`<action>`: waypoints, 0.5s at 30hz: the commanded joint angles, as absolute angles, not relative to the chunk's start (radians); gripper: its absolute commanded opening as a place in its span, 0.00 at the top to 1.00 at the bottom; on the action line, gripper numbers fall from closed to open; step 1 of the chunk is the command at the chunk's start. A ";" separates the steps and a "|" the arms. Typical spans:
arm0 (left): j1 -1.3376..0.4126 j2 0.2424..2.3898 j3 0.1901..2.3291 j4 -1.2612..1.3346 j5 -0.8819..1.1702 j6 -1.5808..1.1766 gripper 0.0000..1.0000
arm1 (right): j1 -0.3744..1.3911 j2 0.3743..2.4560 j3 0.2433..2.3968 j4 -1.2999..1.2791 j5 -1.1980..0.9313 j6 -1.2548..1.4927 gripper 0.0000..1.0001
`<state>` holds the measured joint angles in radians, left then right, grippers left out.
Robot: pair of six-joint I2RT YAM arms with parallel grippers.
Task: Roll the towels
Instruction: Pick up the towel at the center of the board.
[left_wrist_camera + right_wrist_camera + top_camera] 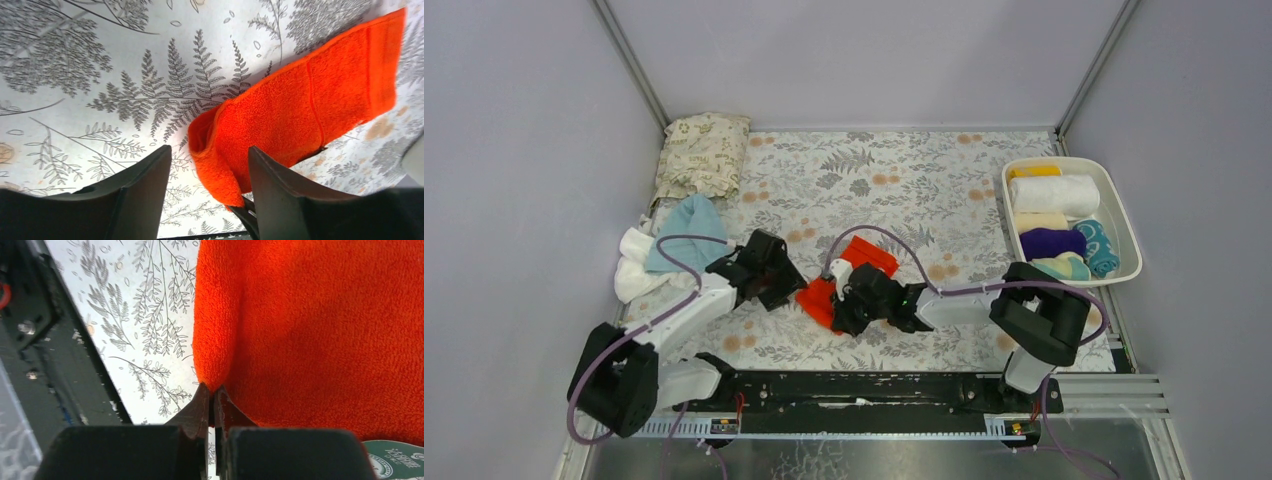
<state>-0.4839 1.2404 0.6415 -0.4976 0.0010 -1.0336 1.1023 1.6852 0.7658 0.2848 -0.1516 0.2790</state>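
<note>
An orange-red towel (854,270) lies folded in a strip on the floral mat (894,180) in the middle. My right gripper (842,318) is shut on the towel's near corner; the right wrist view shows the jaws pinched together on the orange cloth (310,330) with my right gripper (214,397) at its edge. My left gripper (782,292) is open and empty just left of the towel; in the left wrist view my left gripper (210,160) stands with the folded end of the towel (300,110) between its fingers. A light blue towel (689,230) and a white towel (636,265) lie piled at the left.
A white tray (1124,215) at the right holds several rolled towels: yellow, white, cream, purple, teal. A beige leaf-printed cushion (702,152) lies at the back left. A black rail (864,388) runs along the near edge. Grey walls enclose the table.
</note>
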 commanded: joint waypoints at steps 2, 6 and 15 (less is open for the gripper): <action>-0.419 1.087 0.573 -0.496 0.042 -1.021 0.37 | 1.005 1.646 0.700 0.545 -0.450 0.502 1.00; -0.407 1.000 0.543 -0.493 0.089 -1.013 0.29 | 0.931 1.694 0.634 0.758 -0.571 0.695 1.00; -0.386 0.908 0.439 -0.423 0.194 -1.038 0.28 | 0.812 1.901 0.548 1.136 -0.710 1.039 1.00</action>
<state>-0.4046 0.9287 0.4866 -0.4896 0.1207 -1.0309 0.8371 1.8408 0.5587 0.9169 -0.6128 0.8600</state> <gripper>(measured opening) 0.731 0.028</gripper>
